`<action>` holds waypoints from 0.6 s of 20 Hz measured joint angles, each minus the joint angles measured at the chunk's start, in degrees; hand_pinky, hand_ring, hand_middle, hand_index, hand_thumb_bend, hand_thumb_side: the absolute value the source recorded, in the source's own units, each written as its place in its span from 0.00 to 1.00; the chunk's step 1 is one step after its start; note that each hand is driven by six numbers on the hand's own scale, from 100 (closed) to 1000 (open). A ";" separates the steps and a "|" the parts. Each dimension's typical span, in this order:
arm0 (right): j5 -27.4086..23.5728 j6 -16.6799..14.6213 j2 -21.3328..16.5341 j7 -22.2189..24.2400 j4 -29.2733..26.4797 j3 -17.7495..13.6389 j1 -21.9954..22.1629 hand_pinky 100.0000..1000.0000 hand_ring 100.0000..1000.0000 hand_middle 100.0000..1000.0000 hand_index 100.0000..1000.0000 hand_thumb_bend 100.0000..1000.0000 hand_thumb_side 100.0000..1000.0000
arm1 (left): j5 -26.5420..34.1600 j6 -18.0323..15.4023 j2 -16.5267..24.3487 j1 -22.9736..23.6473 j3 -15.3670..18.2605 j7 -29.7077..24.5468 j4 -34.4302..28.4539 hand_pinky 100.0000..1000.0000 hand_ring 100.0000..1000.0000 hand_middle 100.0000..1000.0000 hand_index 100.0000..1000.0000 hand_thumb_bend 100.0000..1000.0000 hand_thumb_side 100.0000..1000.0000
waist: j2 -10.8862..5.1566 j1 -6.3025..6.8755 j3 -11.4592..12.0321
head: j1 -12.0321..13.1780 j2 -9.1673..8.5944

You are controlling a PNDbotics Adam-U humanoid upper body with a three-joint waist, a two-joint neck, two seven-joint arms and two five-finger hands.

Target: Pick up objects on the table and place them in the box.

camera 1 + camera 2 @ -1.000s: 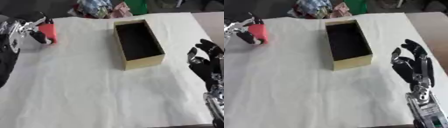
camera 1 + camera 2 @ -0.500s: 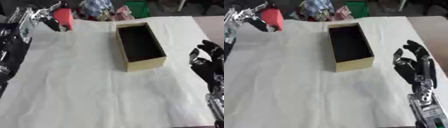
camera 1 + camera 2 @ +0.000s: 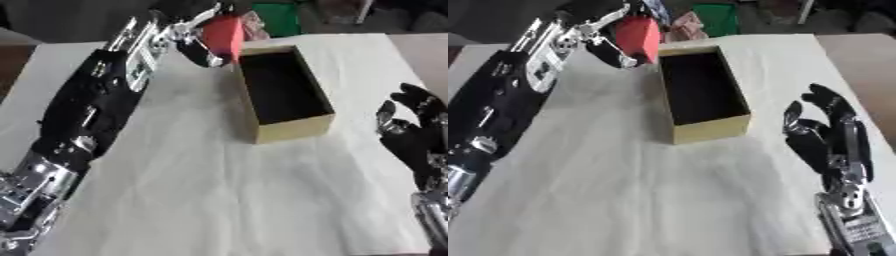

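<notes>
Right of the box (image 3: 284, 95), right hand (image 3: 826, 134) idle, fingers relaxed and spread; wrist and forearm below seen fully only in right eye view. Box on white cloth (image 3: 219, 190), interior dark, nothing visible inside. At box's far left corner, left hand (image 3: 188, 31) clasping red object (image 3: 224, 34), raised off the cloth.

Your box (image 3: 284, 95) is sitting on the counter (image 3: 219, 190), toward the far side and right of centre. Your left hand (image 3: 188, 30) is reaching in from the left, holding an object (image 3: 224, 34) above the box's far left corner. Your right hand (image 3: 824, 132) is idling at the near right, well apart from the box. Clutter (image 3: 702, 20) is lying behind the counter's far edge.
</notes>
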 measured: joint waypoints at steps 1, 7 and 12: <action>0.00 -0.04 0.07 0.09 0.07 0.03 -0.14 0.61 0.92 0.67 0.80 0.00 0.00 | 0.08 -0.27 -0.67 0.03 -0.41 0.58 -0.03 0.70 0.55 0.35 0.68 0.10 0.05 | 0.00 0.00 -0.06 | 0.00 -0.01; -0.01 -0.17 0.52 0.70 0.32 0.68 -0.20 0.61 0.92 0.67 0.80 0.00 0.00 | 0.59 -2.95 -4.21 1.36 -3.46 2.24 -0.66 0.71 0.58 0.44 0.71 0.12 0.05 | 0.00 0.01 -0.50 | 0.04 -0.05; -0.03 -0.27 0.94 1.09 0.39 1.02 -0.64 0.61 0.92 0.67 0.80 0.00 0.00 | 1.24 -5.50 -6.65 2.17 -5.42 1.42 -0.70 0.72 0.61 0.51 0.74 0.15 0.05 | 0.08 0.00 -0.83 | 0.04 -0.08</action>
